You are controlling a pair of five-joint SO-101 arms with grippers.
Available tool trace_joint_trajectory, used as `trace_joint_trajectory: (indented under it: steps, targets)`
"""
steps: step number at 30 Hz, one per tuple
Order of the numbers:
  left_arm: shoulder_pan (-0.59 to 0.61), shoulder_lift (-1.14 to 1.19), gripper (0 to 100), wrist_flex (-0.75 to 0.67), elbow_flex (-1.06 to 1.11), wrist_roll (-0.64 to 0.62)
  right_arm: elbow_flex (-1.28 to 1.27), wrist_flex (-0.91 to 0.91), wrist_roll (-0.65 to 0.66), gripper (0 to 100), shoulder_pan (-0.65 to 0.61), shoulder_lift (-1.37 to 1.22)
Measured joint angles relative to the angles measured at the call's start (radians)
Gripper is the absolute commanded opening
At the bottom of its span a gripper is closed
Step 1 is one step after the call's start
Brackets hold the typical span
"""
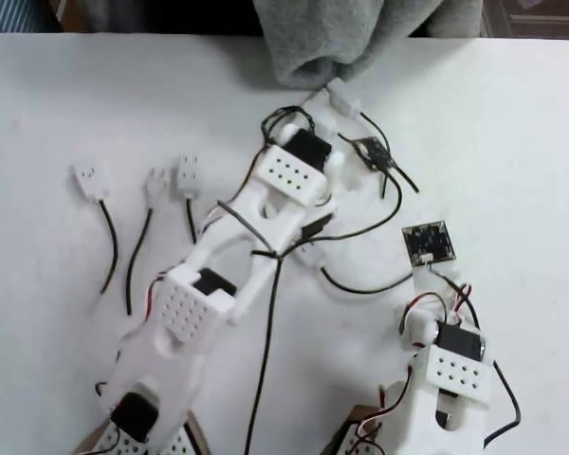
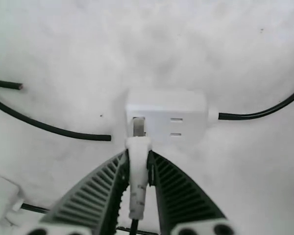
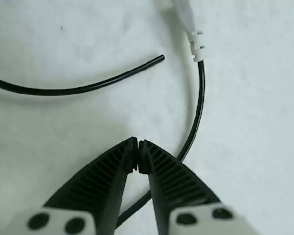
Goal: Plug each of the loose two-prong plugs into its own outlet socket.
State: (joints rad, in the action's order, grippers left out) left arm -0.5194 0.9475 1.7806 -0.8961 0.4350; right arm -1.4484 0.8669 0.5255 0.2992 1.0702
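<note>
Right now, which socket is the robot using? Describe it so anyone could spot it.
On the white table, look by the grey cloth at the far edge, where the left gripper holds a white two-prong plug. Its prongs meet a white rectangular socket block trailing a black cord. Unlike the three white connectors to the left, it has a plug at its slots.

White table (image 1: pixel 512 114), grey cloth (image 1: pixel 360 33) beyond

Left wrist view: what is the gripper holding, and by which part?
The left gripper holds a white two-prong plug by its body, just behind the prongs, which are at the outlet socket.
</note>
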Motion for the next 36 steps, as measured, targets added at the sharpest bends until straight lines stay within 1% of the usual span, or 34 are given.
trace_joint_trajectory:
  steps: [5,15,19,23,31,36]
  targets:
    - [-0.014,0.046,2,0.002,-0.086,0.0,0.0,0.0,0.0,2.0,0.0,0.0]
    - [-0.037,0.063,2,-0.002,-0.084,0.006,0.0,0.0,0.0,2.0,0.0,0.0]
    - [-0.075,0.058,2,-0.005,-0.025,0.043,0.0,0.0,0.0,2.0,0.0,0.0]
    - [-0.133,0.043,2,-0.003,0.071,0.049,0.0,0.0,0.002,2.0,0.0,0.0]
    - [-0.14,-0.023,3,-0.006,0.219,0.026,0.0,0.0,0.002,2.0,0.0,0.006]
    - [-0.14,-0.035,3,-0.006,0.253,0.018,0.0,0.0,0.003,2.0,-0.002,0.006]
